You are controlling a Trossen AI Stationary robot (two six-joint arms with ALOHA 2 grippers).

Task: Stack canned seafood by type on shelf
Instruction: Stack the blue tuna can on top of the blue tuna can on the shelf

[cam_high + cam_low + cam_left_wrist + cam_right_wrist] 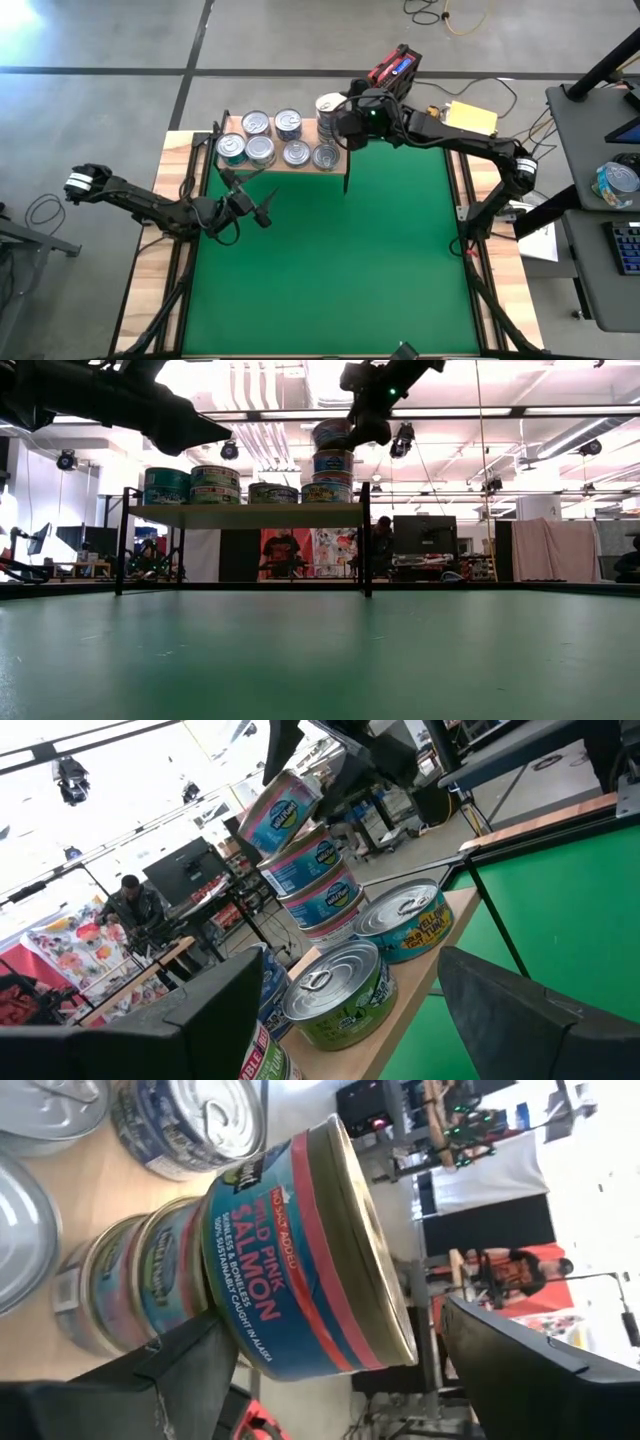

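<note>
Salmon tin (290,1255) tilted between right arm's fingers (520,1370).

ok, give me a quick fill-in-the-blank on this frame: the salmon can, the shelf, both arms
1. The wild pink salmon can between the right gripper fingers is printed with the words "wild pink ____".
2. That can sits tilted on top of a ____ of matching cans at the end of the shelf.
3. The left gripper hovers over the ____ mat, holding nothing.
4. The shelf stands on thin ____ legs.

Missing words: salmon; stack; green; black
</note>
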